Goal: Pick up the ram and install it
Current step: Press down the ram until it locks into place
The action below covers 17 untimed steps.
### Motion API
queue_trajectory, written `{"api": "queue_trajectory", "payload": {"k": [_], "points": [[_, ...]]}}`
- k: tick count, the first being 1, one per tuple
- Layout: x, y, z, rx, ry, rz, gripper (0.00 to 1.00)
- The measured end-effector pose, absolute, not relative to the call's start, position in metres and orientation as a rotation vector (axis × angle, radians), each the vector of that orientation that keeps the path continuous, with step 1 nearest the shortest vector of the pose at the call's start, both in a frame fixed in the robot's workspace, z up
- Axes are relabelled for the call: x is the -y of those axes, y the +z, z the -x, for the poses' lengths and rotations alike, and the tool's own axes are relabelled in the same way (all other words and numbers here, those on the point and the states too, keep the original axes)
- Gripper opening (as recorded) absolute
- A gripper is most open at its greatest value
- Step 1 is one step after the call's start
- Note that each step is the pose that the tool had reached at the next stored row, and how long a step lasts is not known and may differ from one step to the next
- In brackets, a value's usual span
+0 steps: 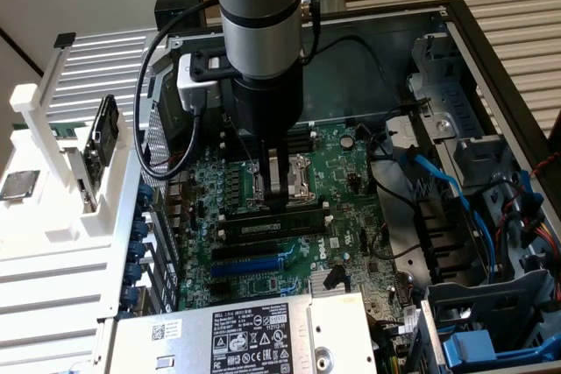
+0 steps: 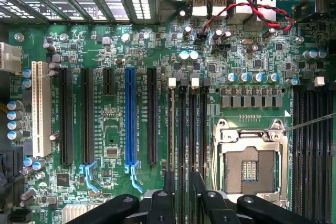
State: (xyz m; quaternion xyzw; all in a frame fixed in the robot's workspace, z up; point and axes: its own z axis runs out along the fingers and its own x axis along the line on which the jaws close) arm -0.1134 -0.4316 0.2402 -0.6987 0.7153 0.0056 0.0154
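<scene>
Exterior view shows ram (image 1: 268, 227) just beneath parted jaws.

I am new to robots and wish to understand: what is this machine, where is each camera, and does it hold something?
A grey robot arm reaches down into an open metal computer case. One camera stands off the arm; the other sits on its wrist, looking straight down at the green motherboard. The black gripper is open and holds nothing. Right by it the ram, a long dark stick with a pale label, appears seated among the black memory slots. A white plastic rack stands at the exterior view's left.
</scene>
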Motion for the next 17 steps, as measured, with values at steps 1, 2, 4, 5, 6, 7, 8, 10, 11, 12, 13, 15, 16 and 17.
{"api": "queue_trajectory", "payload": {"k": [1,2,4,5,6,7,8,10,11,12,13,15,16,17], "points": [[0.4316,0.2402,0.1134,-2.225,0.017,2.174,0.26],[0.4316,0.2402,0.1134,-2.225,0.017,2.174,0.26],[0.4316,0.2402,0.1134,-2.225,0.017,2.174,0.26],[0.4316,0.2402,0.1134,-2.225,0.017,2.174,0.24],[0.4316,0.2402,0.1134,-2.225,0.017,2.174,0.17],[0.4316,0.2402,0.1134,-2.225,0.017,2.174,0.11],[0.4317,0.2403,0.1134,-2.225,0.017,2.174,0.11],[0.4316,0.2402,0.1134,-2.225,0.017,2.174,0.11],[0.4316,0.2402,0.1134,-2.225,0.017,2.174,0.11],[0.4317,0.2403,0.1134,-2.225,0.017,2.174,0.11],[0.4316,0.2402,0.1141,-2.226,0.017,2.173,0.11],[0.4316,0.2399,0.1160,-2.225,0.017,2.174,0.11],[0.4316,0.2399,0.1161,-2.225,0.017,2.174,0.11],[0.4316,0.2396,0.1163,-2.225,0.017,2.174,0.11]]}}
